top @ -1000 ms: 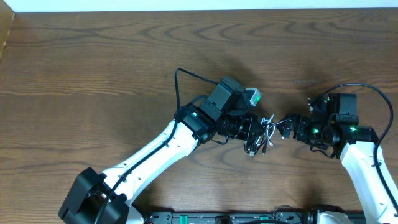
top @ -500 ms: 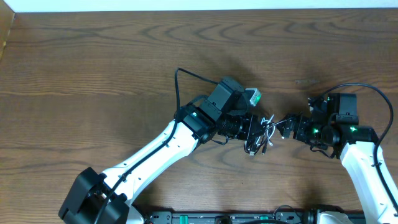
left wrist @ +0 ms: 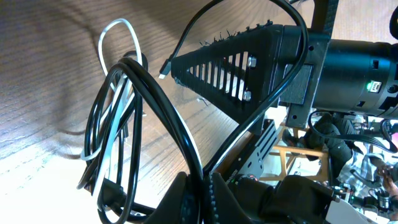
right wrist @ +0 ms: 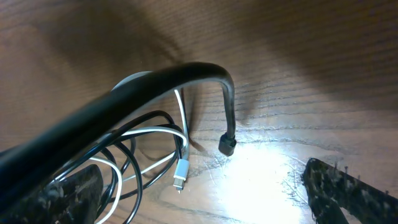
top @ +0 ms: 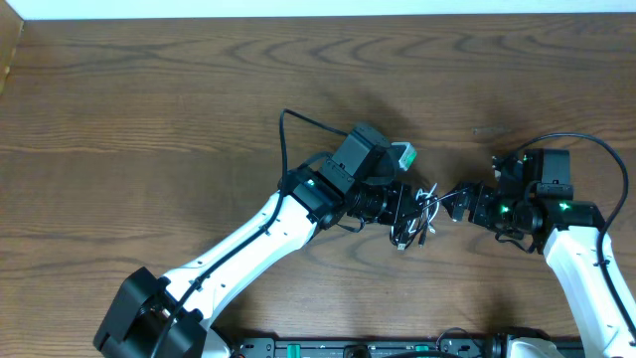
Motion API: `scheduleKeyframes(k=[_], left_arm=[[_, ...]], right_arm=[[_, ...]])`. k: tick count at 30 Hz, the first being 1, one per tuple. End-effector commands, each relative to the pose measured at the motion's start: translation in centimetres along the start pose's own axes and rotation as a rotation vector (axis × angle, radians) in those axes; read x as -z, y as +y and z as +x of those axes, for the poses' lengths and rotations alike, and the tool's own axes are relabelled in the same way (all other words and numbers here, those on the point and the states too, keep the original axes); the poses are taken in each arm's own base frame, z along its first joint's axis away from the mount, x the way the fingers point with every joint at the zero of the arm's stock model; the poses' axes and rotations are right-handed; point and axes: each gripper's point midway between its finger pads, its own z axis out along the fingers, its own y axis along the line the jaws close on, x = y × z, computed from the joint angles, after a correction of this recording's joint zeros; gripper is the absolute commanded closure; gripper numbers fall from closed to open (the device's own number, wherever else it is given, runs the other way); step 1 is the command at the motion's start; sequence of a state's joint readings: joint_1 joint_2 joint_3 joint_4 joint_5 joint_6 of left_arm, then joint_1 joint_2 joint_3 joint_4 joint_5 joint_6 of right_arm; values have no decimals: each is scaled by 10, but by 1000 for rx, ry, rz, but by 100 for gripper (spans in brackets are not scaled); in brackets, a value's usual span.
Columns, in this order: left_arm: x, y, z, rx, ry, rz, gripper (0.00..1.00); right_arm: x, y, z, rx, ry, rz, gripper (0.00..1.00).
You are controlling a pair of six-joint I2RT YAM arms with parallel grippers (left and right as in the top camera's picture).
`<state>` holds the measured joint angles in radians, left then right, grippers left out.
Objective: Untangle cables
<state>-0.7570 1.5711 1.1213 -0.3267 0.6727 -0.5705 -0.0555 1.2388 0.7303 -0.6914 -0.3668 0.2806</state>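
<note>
Plainly, the cables (top: 421,211) hang tangled over a dark wood-grain table (top: 149,119).

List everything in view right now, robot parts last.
Dark brown wooden table: one, brown, fills the overhead view.
Thin black flexible cords: number unclear in the tangle, black, bunched between the two arms.
Thin white cord with a silver plug: one, white, threaded through the black loops.
Left arm: one, white and black, reaching in from lower left.
Right arm: one, white and black, at the right edge.
Left tool: one, black, shut on the black cords.
Right tool: one, black, open, just right of the tangle.
</note>
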Motion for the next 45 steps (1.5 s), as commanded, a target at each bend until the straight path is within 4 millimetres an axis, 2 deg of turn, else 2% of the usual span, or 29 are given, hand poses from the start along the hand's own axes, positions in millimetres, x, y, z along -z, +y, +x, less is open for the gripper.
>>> scheduleKeyframes(k=[1, 8, 12, 19, 25, 27, 31, 35, 38, 42, 45], left_arm=[[-1, 4, -2, -14, -5, -14, 93], [4, 9, -6, 3, -12, -10, 92], [13, 6, -9, 32, 13, 64, 92], [52, -1, -19, 77, 60, 293, 93], [76, 0, -18, 73, 84, 402, 92], [80, 7, -17, 82, 84, 394, 92], [85, 19, -11, 91, 87, 375, 92], [87, 26, -1, 68, 104, 359, 92], [83, 40, 6, 78, 116, 274, 93], [78, 81, 15, 129, 127, 36, 93], [78, 89, 20, 134, 141, -12, 92]], right_arm=[[2, 4, -4, 17, -7, -6, 1], [2, 4, -4, 17, -7, -6, 1], [2, 4, -4, 17, -7, -6, 1], [2, 4, -4, 17, -7, -6, 1], [2, 4, -4, 17, -7, -6, 1], [2, 3, -9, 24, -28, 0, 1], [11, -2, -67, 86, -275, 75, 1], [19, 3, -91, 111, -381, 72, 1], [19, 4, -92, 113, -388, 70, 1], [18, 8, -90, 88, -378, 35, 1], [12, 33, -66, 33, -255, -135, 1]])
